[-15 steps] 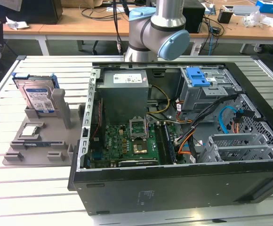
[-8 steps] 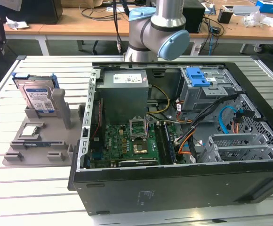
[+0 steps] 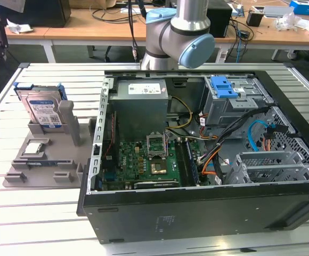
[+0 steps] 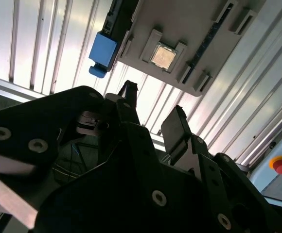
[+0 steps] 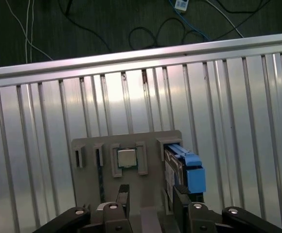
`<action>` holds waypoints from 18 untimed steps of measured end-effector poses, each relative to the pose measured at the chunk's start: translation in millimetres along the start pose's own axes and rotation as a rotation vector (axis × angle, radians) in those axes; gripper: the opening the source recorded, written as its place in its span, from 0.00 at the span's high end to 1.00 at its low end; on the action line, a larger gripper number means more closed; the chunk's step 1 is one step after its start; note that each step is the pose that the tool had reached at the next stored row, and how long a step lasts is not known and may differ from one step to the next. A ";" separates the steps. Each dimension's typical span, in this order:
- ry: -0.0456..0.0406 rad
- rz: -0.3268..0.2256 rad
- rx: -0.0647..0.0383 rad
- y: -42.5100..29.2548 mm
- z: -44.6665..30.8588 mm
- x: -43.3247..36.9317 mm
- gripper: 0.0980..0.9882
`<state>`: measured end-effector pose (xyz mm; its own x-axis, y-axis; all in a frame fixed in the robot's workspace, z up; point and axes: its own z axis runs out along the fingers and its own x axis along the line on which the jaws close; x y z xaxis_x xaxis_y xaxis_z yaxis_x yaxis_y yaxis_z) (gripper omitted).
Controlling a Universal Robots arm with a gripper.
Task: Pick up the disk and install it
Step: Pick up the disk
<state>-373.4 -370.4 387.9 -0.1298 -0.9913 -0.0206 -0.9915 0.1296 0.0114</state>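
Gripper (image 5: 151,200): the fingers (image 5: 123,193) stand wide apart in both wrist views, with nothing between them and no contact with any part. Beneath it lies a grey holder (image 5: 90,187), which rests on the slatted table (image 3: 37,213) near the table's edge on the exterior view's left. A small square chip (image 5: 127,158) sits in a pocket near the middle of the holder. The disk (image 5: 174,167) stands on edge in a slot along the holder's side edge, just beside the chip pocket, and is untouched. In the exterior view it is tilted at the holder's far corner, with a grey post (image 3: 66,120) partly in front of it. Assessment: a stiff metal body, fairly heavy for its size, with smooth faces that are likely slippery, and probably sensitive to knocks. The blue rails (image 5: 192,177) along its long sides look the soundest place to take hold; the label face is best left alone. Farther off, the open computer case (image 3: 197,213) lies on the table beside the holder. Its blue-topped drive bay (image 3: 226,88) sits toward the case's far edge.
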 end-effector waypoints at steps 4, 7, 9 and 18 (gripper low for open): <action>0.0000 0.000 0.000 -0.4 0.7 -0.7 0.57; 0.0001 0.000 0.000 -1.4 2.1 -1.5 0.57; 0.0000 -0.001 0.000 -1.9 3.2 -1.9 0.57; 0.0005 -0.002 0.000 -5.4 8.0 -6.0 0.57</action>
<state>-367.4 -365.0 380.0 -0.1276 -0.9916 -0.0201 -0.9918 0.1274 0.0114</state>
